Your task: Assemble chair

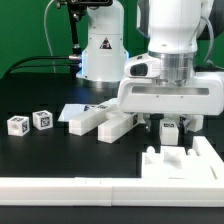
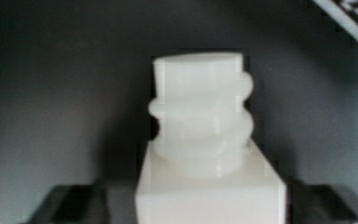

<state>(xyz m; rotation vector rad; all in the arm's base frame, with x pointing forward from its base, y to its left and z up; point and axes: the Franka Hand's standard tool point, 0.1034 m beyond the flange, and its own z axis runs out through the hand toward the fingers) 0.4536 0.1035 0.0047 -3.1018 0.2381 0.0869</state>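
My gripper (image 1: 171,128) hangs low at the exterior view's right, behind a white blocky chair piece (image 1: 180,160) that stands against the long rail. In the wrist view a white post (image 2: 197,120) with a rounded, ridged end stands between my fingers (image 2: 80,205). A dark gap shows on each side of the post, so the jaws stand open around it and do not press on it. In the exterior view a small tagged white part (image 1: 172,128) shows between the fingers. More chair pieces lie further left: flat blocky panels (image 1: 100,120) and two small tagged blocks (image 1: 18,125).
A long low white rail (image 1: 90,190) runs along the front edge of the black table. The robot's base (image 1: 100,50) stands at the back with cables beside it. The two small tagged blocks lie at the exterior view's left.
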